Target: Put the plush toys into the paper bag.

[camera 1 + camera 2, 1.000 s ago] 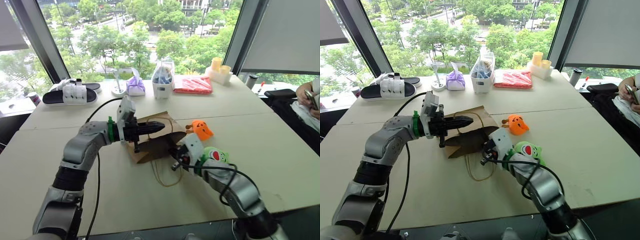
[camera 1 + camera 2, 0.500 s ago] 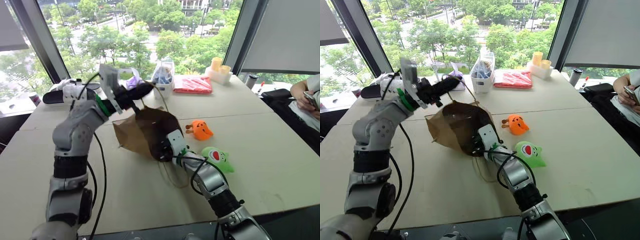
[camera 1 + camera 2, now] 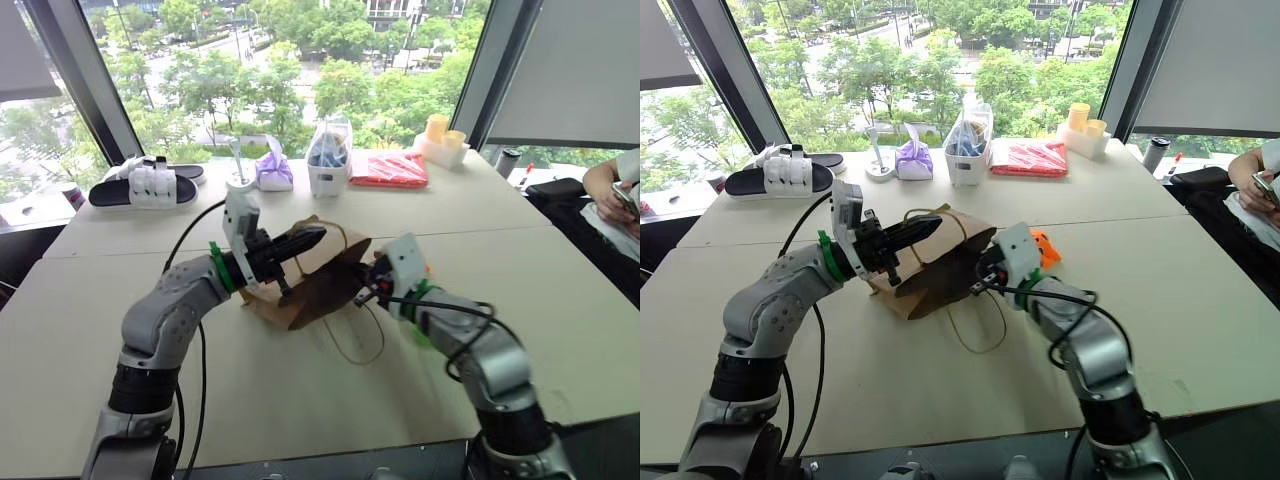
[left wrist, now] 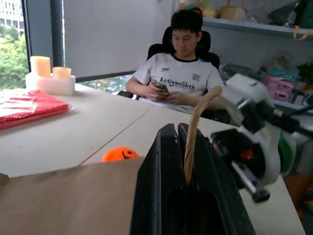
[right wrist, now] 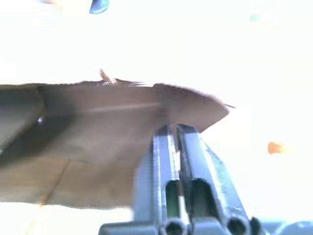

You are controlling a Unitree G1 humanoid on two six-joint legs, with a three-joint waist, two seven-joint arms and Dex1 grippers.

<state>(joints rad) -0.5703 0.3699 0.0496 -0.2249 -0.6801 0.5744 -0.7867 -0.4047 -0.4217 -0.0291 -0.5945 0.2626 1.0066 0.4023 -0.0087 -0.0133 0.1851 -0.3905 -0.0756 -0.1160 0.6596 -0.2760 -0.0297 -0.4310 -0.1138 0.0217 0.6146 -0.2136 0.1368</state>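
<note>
Take the paper bag (image 3: 305, 280) as your reference: it lies near the middle of the table (image 3: 560, 270), slumped on its side, with 1 cord handle loop (image 3: 352, 338) trailing on the tabletop on its near side. Check the left gripper (image 4: 177, 131) first: its 2 black fingers are pressed fully together, and in the left wrist view a light cord handle (image 4: 193, 132) runs up from between them, so the cord is pinched there. In the head views this gripper lies over the top of the bag, pointing toward the bag's right end. Next check the right gripper (image 5: 175, 131): in the right wrist view its 2 fingers stand almost together with only a thin slit between them, their tips right at the brown paper edge of the bag; you cannot tell whether paper is caught in the slit. In the head views this gripper sits at the bag's right end. The orange plush toy (image 3: 1042, 247) lies on the table just beyond the bag's right end, partly hidden behind the right gripper's white housing. A green patch (image 3: 421, 330) shows under the right forearm, right of the bag; it is too covered to identify.
</note>
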